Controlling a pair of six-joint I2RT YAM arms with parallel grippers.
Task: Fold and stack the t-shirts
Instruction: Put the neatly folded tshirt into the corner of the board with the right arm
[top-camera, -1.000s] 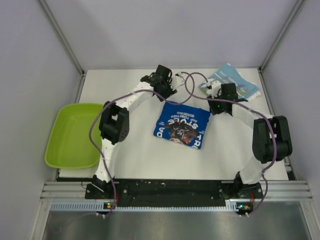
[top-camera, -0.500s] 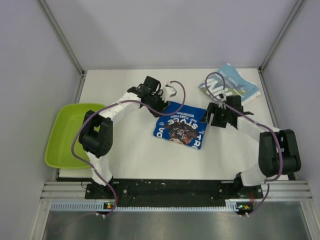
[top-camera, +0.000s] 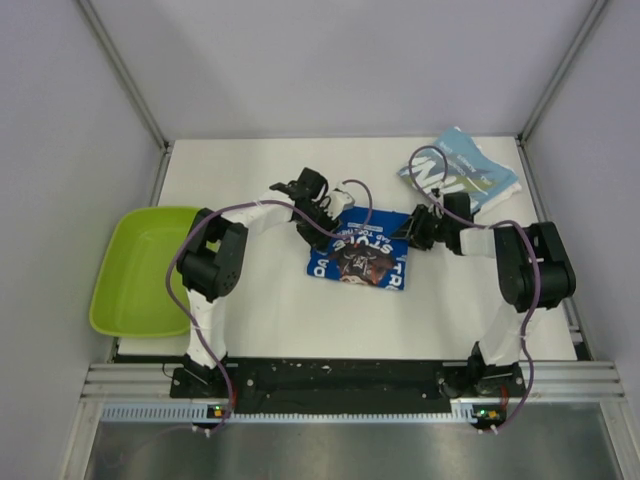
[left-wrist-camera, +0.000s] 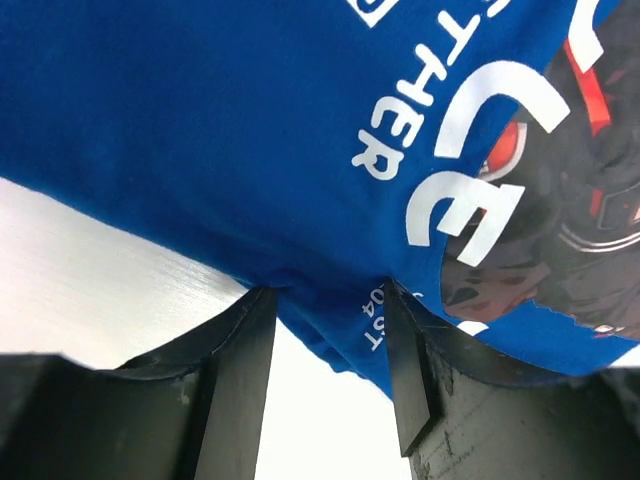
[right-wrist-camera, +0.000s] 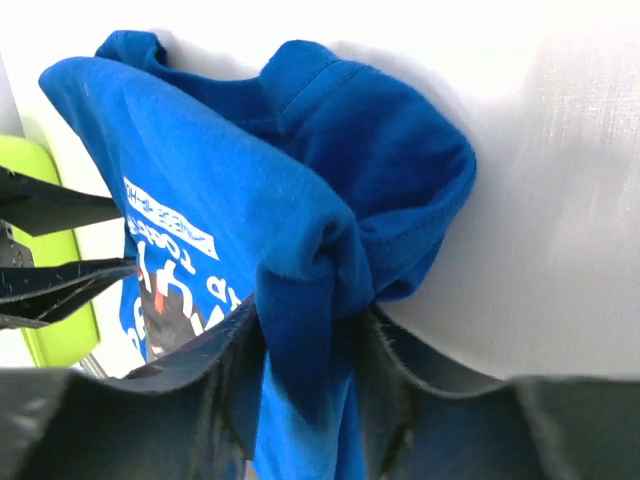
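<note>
Gripping the royal blue t-shirt (top-camera: 360, 258) with the right tool, the left part open, one at each far corner of the cloth. At the left tool (left-wrist-camera: 325, 300): part-open jaws at the shirt's edge, a fold of blue fabric lying between the two dark fingers (left-wrist-camera: 240, 360), the rest spreading away ahead of the tips, white lettering and a dark graphic print with red touches ahead and to the right. At the right tool (right-wrist-camera: 310, 320): a tight hold on a twisted wad of the same shirt, with the collar and a rolled fold just beyond the tips, resting on the white bench (top-camera: 270, 310). Between the two tools, seen from above: the shirt lying on the bench, print side up. Beyond the right tool and to its right, apart from the held shirt: the lighter teal-blue t-shirt (top-camera: 462, 170), folded. Well out to the left of the left tool, at the bench's edge: a lime-green tub (top-camera: 145, 268).
</note>
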